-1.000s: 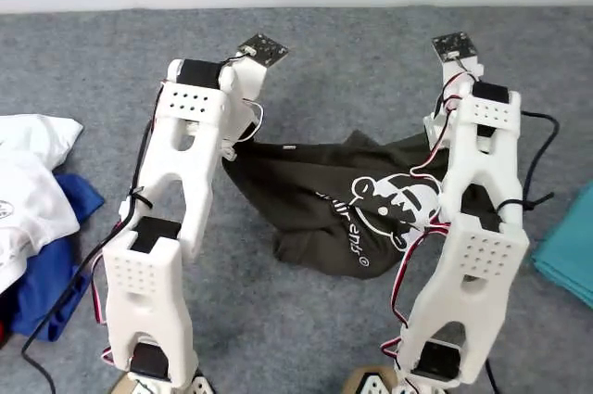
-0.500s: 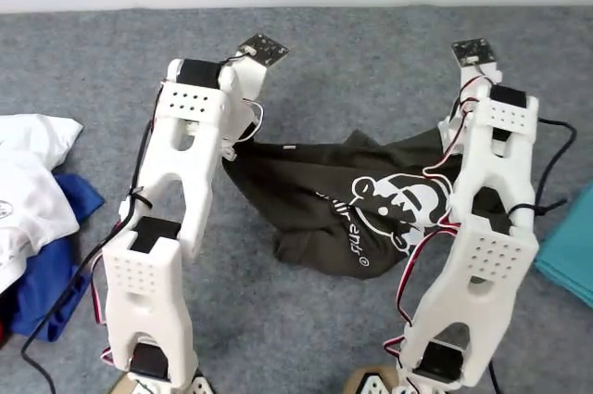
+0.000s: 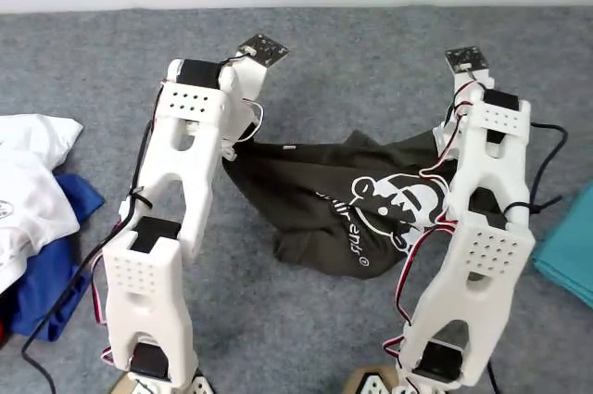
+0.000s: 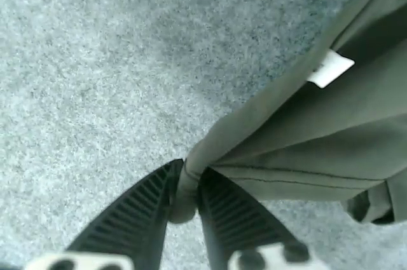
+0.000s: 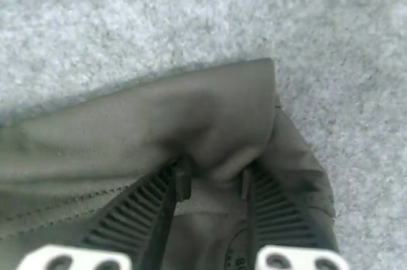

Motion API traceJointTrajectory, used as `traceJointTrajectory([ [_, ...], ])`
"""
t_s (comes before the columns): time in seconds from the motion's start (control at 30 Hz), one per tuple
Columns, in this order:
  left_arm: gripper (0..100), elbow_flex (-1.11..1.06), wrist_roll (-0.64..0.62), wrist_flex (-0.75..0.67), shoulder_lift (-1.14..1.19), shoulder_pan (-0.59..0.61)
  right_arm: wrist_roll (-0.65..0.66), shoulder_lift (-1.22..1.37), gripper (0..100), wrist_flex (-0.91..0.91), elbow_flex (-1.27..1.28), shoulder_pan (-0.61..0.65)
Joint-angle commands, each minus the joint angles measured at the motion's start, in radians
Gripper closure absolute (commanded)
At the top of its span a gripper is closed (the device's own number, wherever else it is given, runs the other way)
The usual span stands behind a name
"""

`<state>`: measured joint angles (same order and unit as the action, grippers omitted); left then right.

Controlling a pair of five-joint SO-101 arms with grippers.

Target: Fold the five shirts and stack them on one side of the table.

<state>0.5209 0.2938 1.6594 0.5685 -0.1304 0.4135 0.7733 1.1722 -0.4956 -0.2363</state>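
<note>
Table [image 3: 352, 51]: olive shirt [image 3: 315, 192], clothes heap [image 3: 32, 199], teal shirt [image 3: 570, 250] maybe.

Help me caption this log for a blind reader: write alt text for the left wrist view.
The left gripper pinches a bunched edge of a dark olive shirt between its two black ribbed fingers. The shirt stretches away over a grey felt table cover, with a small white tag on it.

Teal cloth [image 3: 567, 255] cut by edge, white shirt [image 3: 23, 190] likewise, print on dark shirt [image 3: 315, 195] partly behind right arm [image 3: 486, 227]
</note>
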Motion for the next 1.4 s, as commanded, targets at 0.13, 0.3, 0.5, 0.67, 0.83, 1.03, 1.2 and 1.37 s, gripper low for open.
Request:
traceJointTrajectory([
  [0.13, 100, 0.002, 0.002, -0.012, -0.012, 0.003, -0.005, -0.064, 93.4, 0.015, -0.064, 0.018],
  [0.3, 100, 0.002, 0.002, -0.009, -0.012, 0.003, -0.002, -0.137, 98.8, 0.022, -0.080, 0.016],
  [0.5, 100, 0.007, 0.002, -0.008, -0.023, 0.003, 0.029, -0.222, 98.8, 0.061, -0.080, 0.024],
  [0.67, 100, 0.093, -0.002, 0.051, -0.063, 0.003, 0.032, -0.346, 98.8, 0.088, -0.080, 0.016],
  [0.83, 100, 0.196, -0.003, 0.094, -0.193, 0.020, 0.034, -0.524, 98.8, 0.114, -0.080, 0.016],
  [1.03, 100, 0.220, -0.003, 0.081, -0.353, 0.025, 0.063, -0.680, 98.8, 0.107, -0.087, 0.015],
  [1.2, 100, 0.331, -0.003, 0.048, -0.470, 0.028, 0.094, -0.791, 98.8, 0.108, -0.114, 0.013],
  [1.37, 100, 0.472, -0.002, -0.008, -0.548, 0.035, 0.144, -0.949, 98.7, 0.081, -0.114, -0.005],
])
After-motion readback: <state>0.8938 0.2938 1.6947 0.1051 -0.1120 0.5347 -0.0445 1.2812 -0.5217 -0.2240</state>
